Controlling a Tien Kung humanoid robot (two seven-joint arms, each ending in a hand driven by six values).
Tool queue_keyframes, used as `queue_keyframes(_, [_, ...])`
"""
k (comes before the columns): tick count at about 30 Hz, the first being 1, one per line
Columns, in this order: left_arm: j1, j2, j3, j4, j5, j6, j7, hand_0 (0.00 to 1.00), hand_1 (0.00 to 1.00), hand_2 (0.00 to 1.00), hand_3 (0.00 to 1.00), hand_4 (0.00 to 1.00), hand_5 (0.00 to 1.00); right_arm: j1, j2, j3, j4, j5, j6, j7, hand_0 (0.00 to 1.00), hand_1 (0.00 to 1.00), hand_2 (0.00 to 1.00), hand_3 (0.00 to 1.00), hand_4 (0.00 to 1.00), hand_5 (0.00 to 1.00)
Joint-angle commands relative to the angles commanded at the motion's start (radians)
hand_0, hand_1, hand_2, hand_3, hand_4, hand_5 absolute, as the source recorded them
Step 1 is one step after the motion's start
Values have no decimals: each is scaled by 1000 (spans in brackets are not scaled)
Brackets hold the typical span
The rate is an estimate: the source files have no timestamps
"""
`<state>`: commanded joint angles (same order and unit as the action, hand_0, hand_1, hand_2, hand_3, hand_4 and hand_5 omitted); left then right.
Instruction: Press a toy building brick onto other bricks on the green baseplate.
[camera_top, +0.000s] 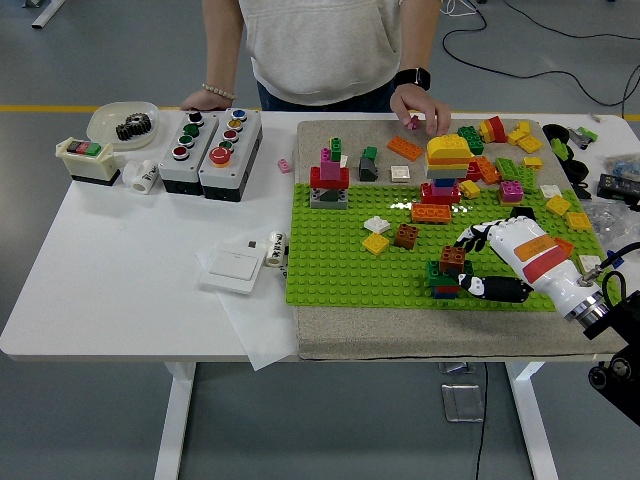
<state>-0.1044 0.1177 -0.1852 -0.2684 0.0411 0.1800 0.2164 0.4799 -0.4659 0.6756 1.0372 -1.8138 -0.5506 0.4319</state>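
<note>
Right hand (487, 262) reached in from the lower right over the green baseplate (340, 262), white fingers (474, 239) curled over a brown brick (452, 258) and black thumb (497, 290) lying along the base of the small stack (445, 281) beneath it — closed around that brick, which sat on top of green, red and blue bricks near the plate's front edge. Rested on a tan cloth mat (400, 340), the baseplate, with a second brown brick (406, 236) and a yellow one (376, 243) standing just left of the stack, apart from it. Farther back: a red-and-magenta tower (329, 178) and a taller yellow-topped tower (447, 165). Across the table stood a person, one hand (420, 105) at a small pink piece by the mat's far edge, the other (203, 100) resting near the grey button boxes (210, 140). Scattered loose bricks (520, 165) lay at the far right of the mat.
</note>
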Motion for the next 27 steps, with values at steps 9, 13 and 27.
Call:
queue_keyframes(9, [-2,0,1,-1,-1,0,-1,490,601,757,787,828,836,3,2,-11,-21,6,9,8,494,468,502,503,685,571])
queue_keyframes(13, [-4,-1,3,-1,-3,0,-1,490,601,756,786,829,836,3,3,-7,-29,3,13,11,503,469,504,504,686,571])
queue_keyframes(27, [-7,-1,5,0,-6,-2,-3,491,601,756,787,827,836,2,-2,-2,-16,6,32,22,509,479,515,511,702,560])
